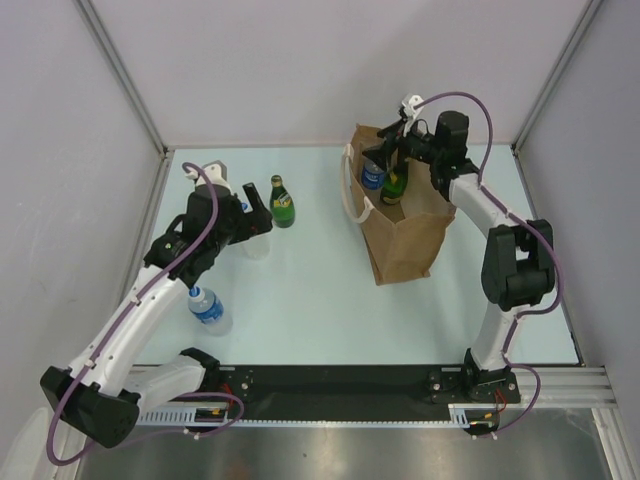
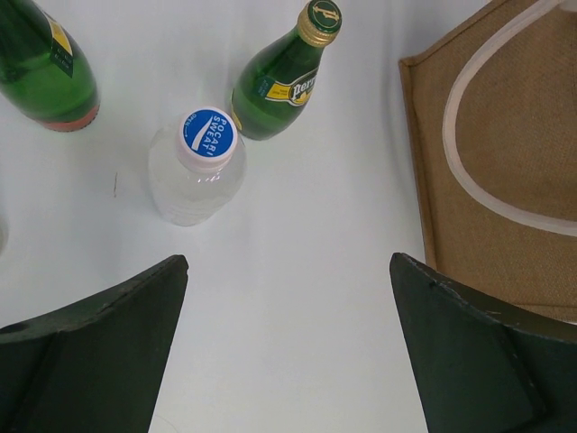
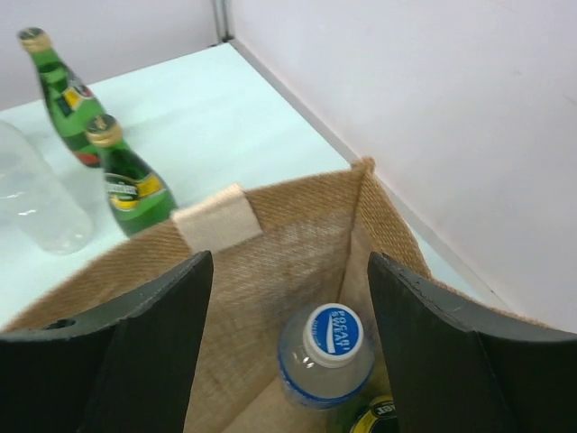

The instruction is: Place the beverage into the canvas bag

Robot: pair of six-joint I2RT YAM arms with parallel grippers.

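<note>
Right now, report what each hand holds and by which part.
Nothing: left hand open above the table, right hand open over the canvas bag.

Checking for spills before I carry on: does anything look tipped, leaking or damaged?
Nothing stands out. The canvas bag stands upright with a blue-capped bottle inside, and the Pocari Sweat bottle and Perrier bottle outside are upright and capped; no liquid on the table.

A pale green table is lying flat, with a white back wall standing behind it. A grey left post and right post are rising at the 2 back corners. A black rail is running along the near edge.
</note>
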